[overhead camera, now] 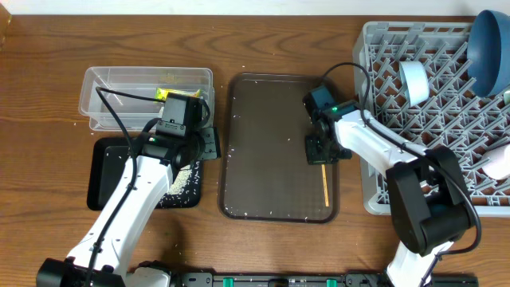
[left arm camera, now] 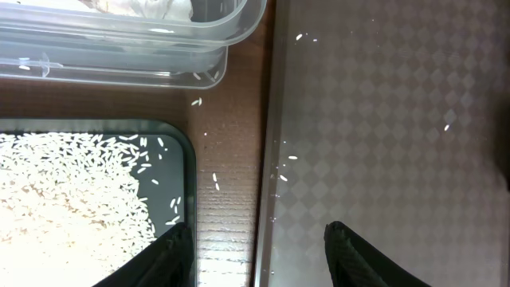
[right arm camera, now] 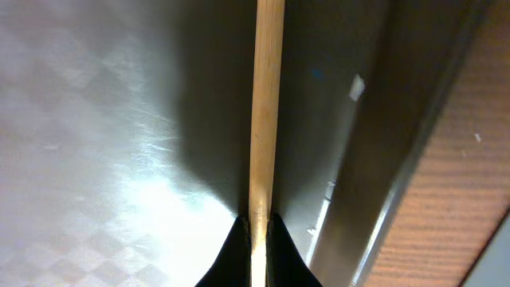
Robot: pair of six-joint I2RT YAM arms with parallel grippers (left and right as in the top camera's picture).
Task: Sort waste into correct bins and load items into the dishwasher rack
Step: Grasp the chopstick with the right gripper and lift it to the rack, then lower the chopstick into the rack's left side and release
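Along the right rim of the brown serving tray (overhead camera: 271, 143), the right pincer (right arm camera: 259, 227) is pressed together on a thin wooden chopstick (right arm camera: 267, 104), pinching it near its middle while the rest of the stick lies flat on the tray floor, parallel to that rim. Off the tray's left rim, the left pincer (left arm camera: 259, 255) hangs spread and holds nothing, above the strip of worktop between the tray and the black tray (overhead camera: 107, 171), where the rice grains (left arm camera: 64, 191) are heaped. The dishwasher rack (overhead camera: 382, 48) stands just right of the tray, with the white bowl (overhead camera: 414, 82) and dark blue bowl (overhead camera: 490, 48) already in it. The main risk is the grip: a round, slender stick held near its middle can pivot or slide out as it rises, and a free end may catch the tray rim. Set down carelessly, it could also drop through the rack's lattice. A few stray grains on the tray could scatter further if the stick drags.
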